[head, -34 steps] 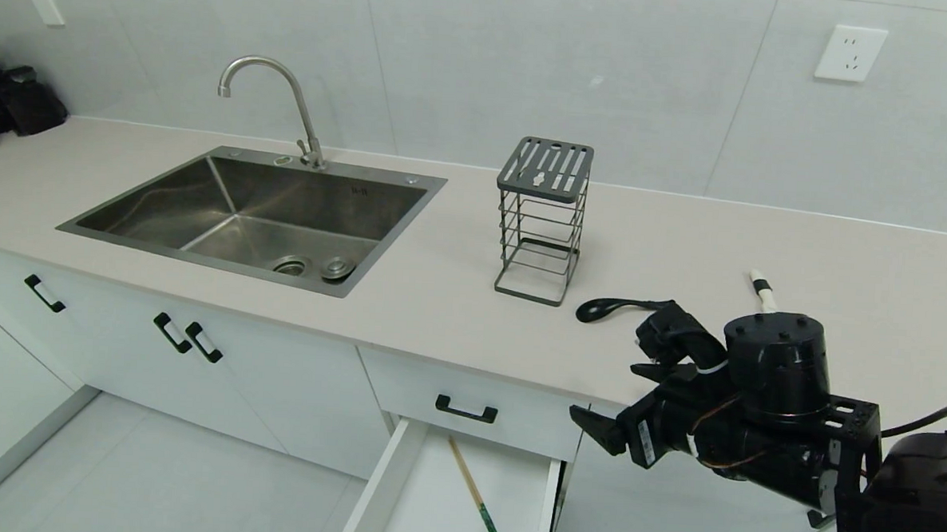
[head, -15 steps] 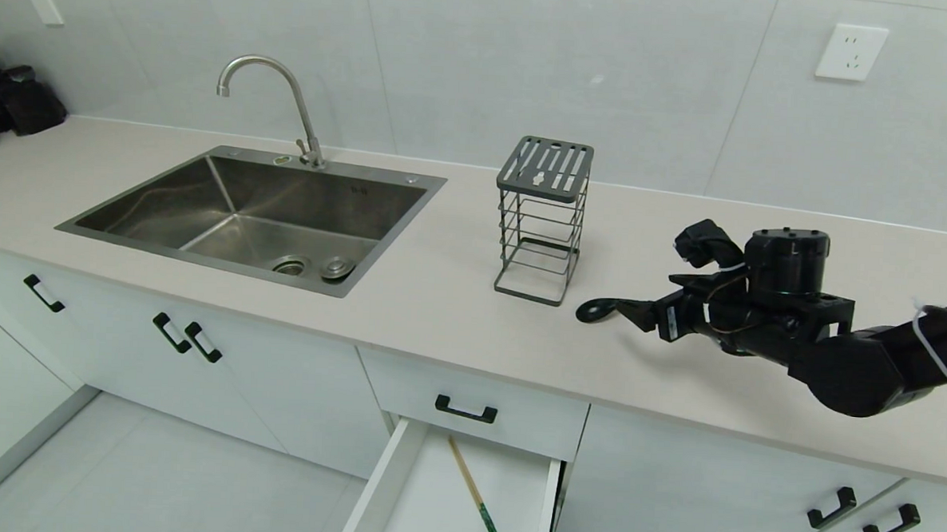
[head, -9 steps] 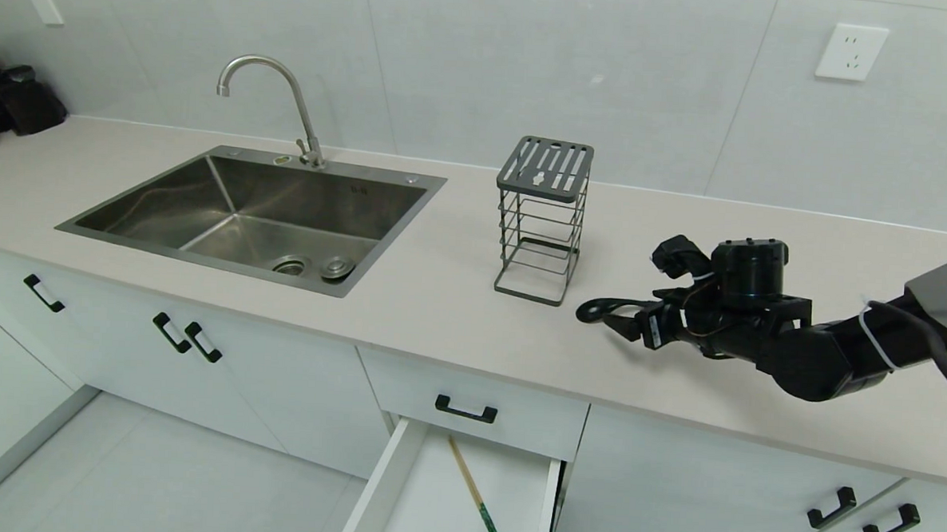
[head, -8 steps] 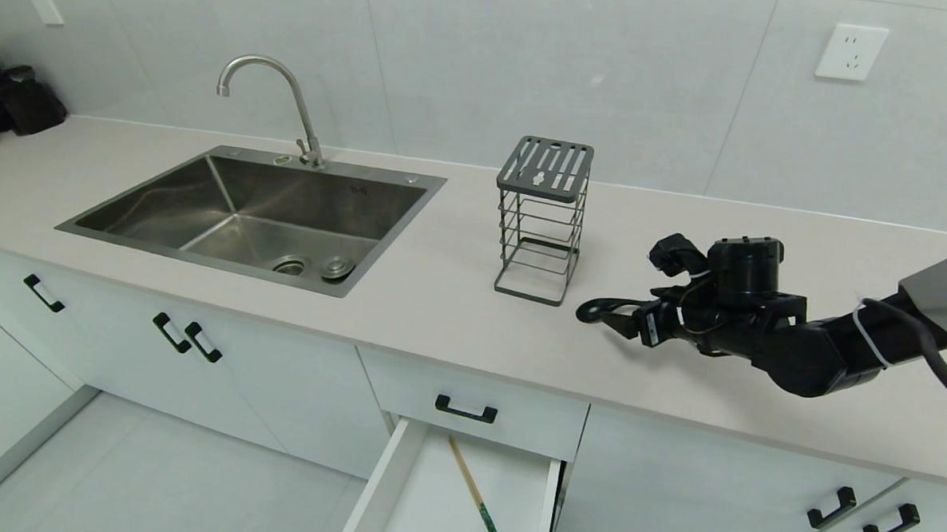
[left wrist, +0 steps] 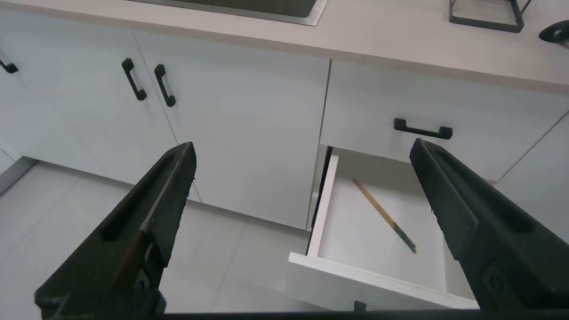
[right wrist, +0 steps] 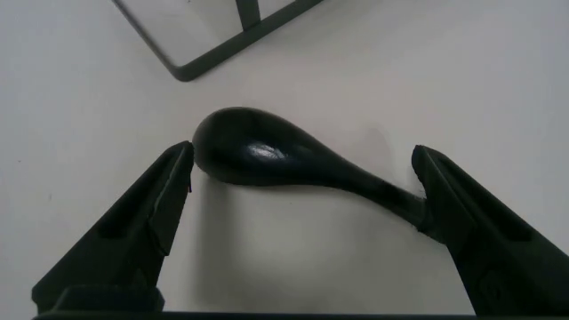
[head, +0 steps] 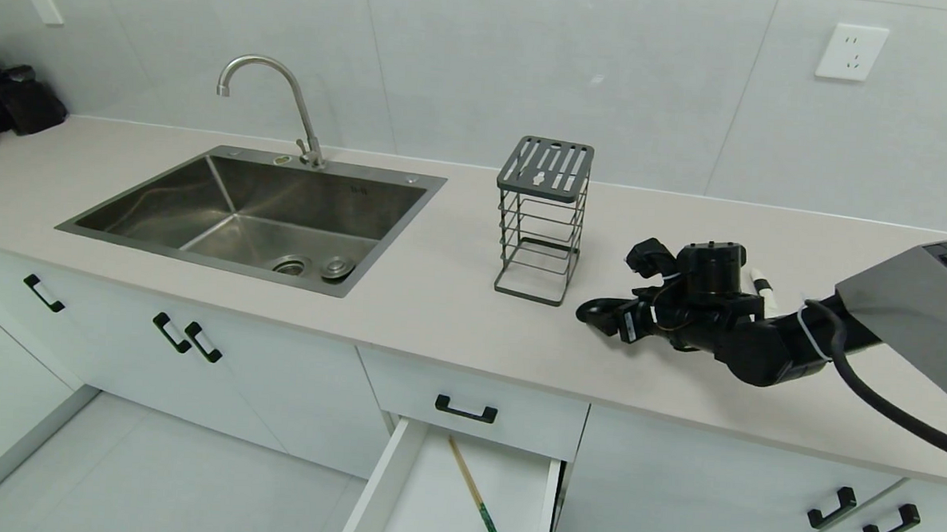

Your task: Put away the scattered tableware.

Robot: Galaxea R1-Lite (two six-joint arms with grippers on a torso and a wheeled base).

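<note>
Right end effector (right wrist: 302,163) has swung across and down over the table (head: 456,297) and now straddles the black spoon (head: 597,310), jaws spread, nothing gripped (spoon lies flat near the table's front edge). A pinch looks due next.

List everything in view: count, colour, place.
sink: one, steel, set in the counter; one curved steel faucet behind it.
wire rack: one, dark grey, upright on the counter right of the sink.
spoon: one, black, lying on the counter near the rack's foot.
white-handled utensil: one, white, on the counter behind the right arm, partly hidden.
drawer: one, white, pulled open below the counter.
chopstick: one visible, wooden with green tip, in the drawer.
cabinet handles: six, black, on the cabinet fronts.
wall socket: one, white, on the wall tiles.
right gripper: black, open, fingers either side of the spoon.
left gripper: black, open, facing the open drawer.
</note>
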